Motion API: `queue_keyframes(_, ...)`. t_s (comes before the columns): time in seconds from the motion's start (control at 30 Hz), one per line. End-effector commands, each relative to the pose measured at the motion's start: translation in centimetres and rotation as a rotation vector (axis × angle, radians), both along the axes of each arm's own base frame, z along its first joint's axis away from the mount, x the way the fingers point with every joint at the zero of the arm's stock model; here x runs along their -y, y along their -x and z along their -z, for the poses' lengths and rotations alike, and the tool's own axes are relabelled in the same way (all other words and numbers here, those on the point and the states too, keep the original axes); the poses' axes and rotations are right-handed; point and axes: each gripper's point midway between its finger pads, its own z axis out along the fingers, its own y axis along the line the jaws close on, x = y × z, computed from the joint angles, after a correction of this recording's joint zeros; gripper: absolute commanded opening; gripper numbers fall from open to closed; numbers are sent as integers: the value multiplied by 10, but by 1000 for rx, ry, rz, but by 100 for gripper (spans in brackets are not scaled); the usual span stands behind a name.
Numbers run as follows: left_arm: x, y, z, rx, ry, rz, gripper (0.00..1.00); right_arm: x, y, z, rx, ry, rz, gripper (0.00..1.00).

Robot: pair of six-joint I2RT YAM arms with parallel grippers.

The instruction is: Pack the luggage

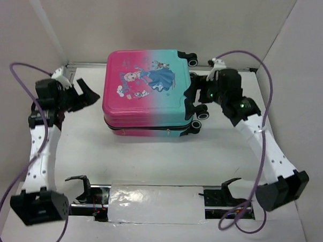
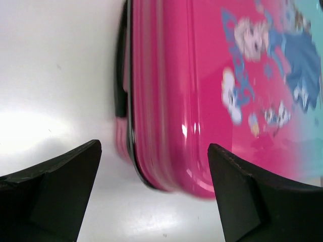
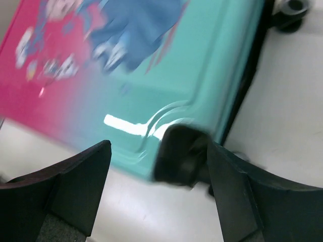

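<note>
Toward the back of the white table (image 1: pixel 149 158) lies the suitcase (image 1: pixel 146 91), flat on its side and closed, its cartoon-printed shell facing up, pink at the left end and fading to teal at the right, with the black wheels at the teal end. At its pink end the left gripper (image 1: pixel 89 95) hovers just beside the shell without touching it, its two fingers spread wide and nothing between them; the left wrist view shows the rounded pink corner of the case in the gap ahead of the fingertips (image 2: pixel 75 166). At the teal end the right gripper (image 1: pixel 197 96) is also spread well open and holds nothing. In the right wrist view one wheel (image 3: pixel 181 154) sits between its fingers, close against the right-hand one, with a clear gap to the other; whether it touches is hard to tell through the blur.
</note>
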Motion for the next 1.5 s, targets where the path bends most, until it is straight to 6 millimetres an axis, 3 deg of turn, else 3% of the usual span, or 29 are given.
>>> queue_keyframes(0.0, 21, 38, 37, -67, 25, 43, 99, -29, 43, -18, 94, -34, -107, 83)
queue_keyframes(0.03, 23, 45, 42, -79, 37, 38, 99, -31, 52, -5, 74, -27, -104, 82)
queue_keyframes(0.07, 26, 59, 53, -108, 53, 32, 99, -38, 68, -13, 96, -45, -133, 82)
queue_keyframes(0.1, 27, 62, 47, -84, 48, 32, 99, -36, 73, -14, 103, -49, -133, 82)
queue_keyframes(0.13, 30, 71, 58, -104, 59, 43, 98, -47, 85, -15, 113, -60, -184, 82)
queue_keyframes(0.3, 51, 98, 34, 12, 90, 127, 98, -78, 130, -18, 114, -99, -353, 78)
queue_keyframes(0.4, 60, 101, 37, 0, 121, 176, 98, -97, 151, 8, 24, -91, -398, 75)
queue_keyframes(0.47, 61, 99, 58, -71, 147, 180, 98, -111, 168, 32, -26, -60, -418, 71)
queue_keyframes(0.53, 64, 91, 63, -65, 159, 197, 97, -124, 189, 45, -61, -52, -443, 70)
queue_keyframes(0.6, 63, 86, 75, -96, 168, 195, 97, -124, 193, 59, -64, -20, -385, 69)
queue_keyframes(0.67, 64, 79, 74, -84, 164, 206, 97, -128, 210, 70, -100, -6, -362, 69)
queue_keyframes(0.7, 64, 76, 81, -98, 168, 205, 97, -123, 206, 78, -94, 26, -298, 67)
queue_keyframes(0.73, 66, 72, 79, -82, 169, 216, 97, -124, 214, 81, -108, 24, -288, 67)
queue_keyframes(0.8, 72, 66, 86, -107, 168, 236, 97, -116, 209, 99, -106, 71, -210, 66)
queue_keyframes(0.93, 77, 57, 100, -145, 153, 244, 96, -105, 194, 117, -117, 110, -100, 66)
queue_keyframes(0.97, 80, 51, 98, -135, 145, 255, 96, -96, 179, 122, -120, 120, -40, 66)
queue_keyframes(1.07, 82, 46, 101, -132, 119, 247, 96, -89, 166, 127, -115, 136, -5, 65)
queue_keyframes(1.2, 83, 37, 106, -156, 104, 243, 96, -65, 126, 134, -106, 122, 102, 58)
queue_keyframes(1.4, 87, 21, 103, -140, 82, 253, 96, -37, 75, 148, -135, 119, 148, 55)
queue_keyframes(1.43, 86, 18, 100, -135, 82, 253, 96, -40, 70, 148, -144, 107, 126, 54)
queue_keyframes(1.47, 89, 17, 106, -158, 84, 261, 96, -31, 61, 158, -164, 129, 145, 53)
